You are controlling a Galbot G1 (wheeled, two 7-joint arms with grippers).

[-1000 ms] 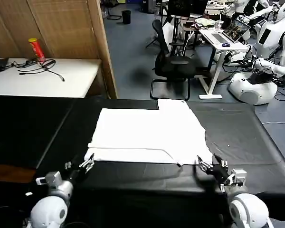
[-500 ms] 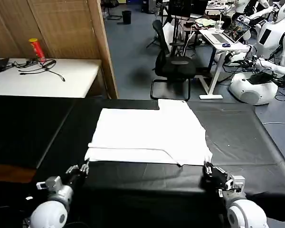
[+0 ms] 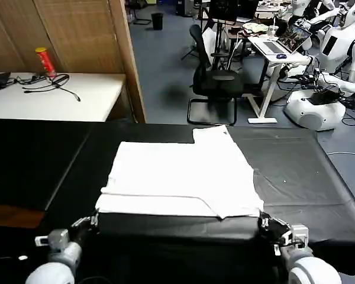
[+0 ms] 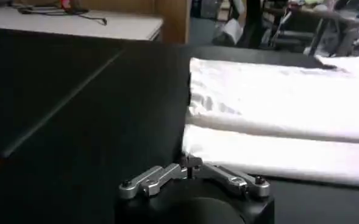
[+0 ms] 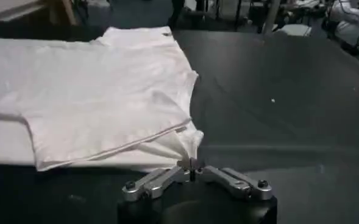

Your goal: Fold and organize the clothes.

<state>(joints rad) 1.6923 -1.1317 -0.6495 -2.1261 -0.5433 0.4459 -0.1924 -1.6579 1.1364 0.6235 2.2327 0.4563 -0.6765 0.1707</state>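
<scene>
Head view: mounted high, facing forward and down across the black table (image 3: 41,160). The room behind occupies the upper frame. The left pincer (image 3: 89,223) sits at lower left, the right pincer (image 3: 271,225) at lower right.

Left wrist view: set low, close above the table surface (image 4: 75,109), looking along it past the left pincer (image 4: 190,165) at bottom centre.

Right wrist view: same low, close placement, looking along the table (image 5: 289,97) past the right pincer (image 5: 191,167) at bottom centre.

Shared ground: all three views cover the white T-shirt (image 3: 180,177); the left wrist view takes one near corner (image 4: 277,115), the right wrist view the other (image 5: 94,91).
</scene>
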